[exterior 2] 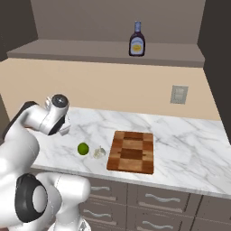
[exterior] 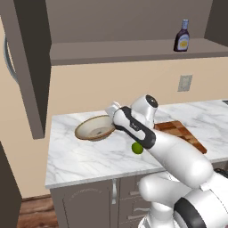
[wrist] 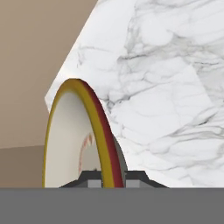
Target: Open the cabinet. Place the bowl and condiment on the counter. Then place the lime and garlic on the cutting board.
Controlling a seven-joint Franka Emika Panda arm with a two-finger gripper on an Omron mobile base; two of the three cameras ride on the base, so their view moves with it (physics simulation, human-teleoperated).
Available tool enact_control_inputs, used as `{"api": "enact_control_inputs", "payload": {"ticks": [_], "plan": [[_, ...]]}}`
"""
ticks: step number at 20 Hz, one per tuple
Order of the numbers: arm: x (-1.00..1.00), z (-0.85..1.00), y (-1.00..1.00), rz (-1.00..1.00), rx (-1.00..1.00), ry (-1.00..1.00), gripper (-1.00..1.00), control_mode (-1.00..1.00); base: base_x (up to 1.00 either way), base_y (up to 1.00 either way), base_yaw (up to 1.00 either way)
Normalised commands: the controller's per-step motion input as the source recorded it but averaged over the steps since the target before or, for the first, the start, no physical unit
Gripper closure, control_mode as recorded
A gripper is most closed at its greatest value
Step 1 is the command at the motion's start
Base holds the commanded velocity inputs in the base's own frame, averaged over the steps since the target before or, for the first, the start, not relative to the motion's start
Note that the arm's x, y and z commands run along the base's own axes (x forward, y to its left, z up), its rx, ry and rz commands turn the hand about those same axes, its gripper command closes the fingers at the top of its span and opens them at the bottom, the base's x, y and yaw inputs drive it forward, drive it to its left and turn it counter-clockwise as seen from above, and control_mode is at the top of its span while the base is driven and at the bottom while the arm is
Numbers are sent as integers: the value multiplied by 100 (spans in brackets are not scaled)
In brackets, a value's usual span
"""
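The cabinet (exterior: 26,67) stands open, with its door swung out at the left. On its shelf stands the condiment (exterior: 181,36) (exterior 2: 137,39). My gripper (exterior: 112,116) (wrist: 113,179) is shut on the rim of the bowl (exterior: 95,128) (wrist: 105,135), one finger on each side. The bowl sits low at the left part of the counter (exterior: 89,160) (exterior 2: 189,135); I cannot tell whether it touches the marble. The lime (exterior: 137,148) (exterior 2: 83,148) and the garlic (exterior 2: 99,152) lie side by side on the counter, just left of the cutting board (exterior: 180,133) (exterior 2: 131,151).
A wall outlet (exterior: 185,83) (exterior 2: 179,94) is set in the beige backsplash. Below the counter are drawers and doors with short handles (exterior 2: 155,197). The counter's left end (exterior: 52,147) drops off close to the bowl.
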Motion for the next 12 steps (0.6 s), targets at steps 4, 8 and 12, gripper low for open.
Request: {"api": "enact_control_inputs", "payload": {"ticks": [4, 8, 12], "plan": [[4, -37, 1, 0, 0, 0, 100, -100, 0, 0, 0], [3, -37, 1, 0, 0, 0, 100, -100, 0, 0, 0], [1, -28, 1, 0, 0, 0, 100, -100, 0, 0, 0]]}}
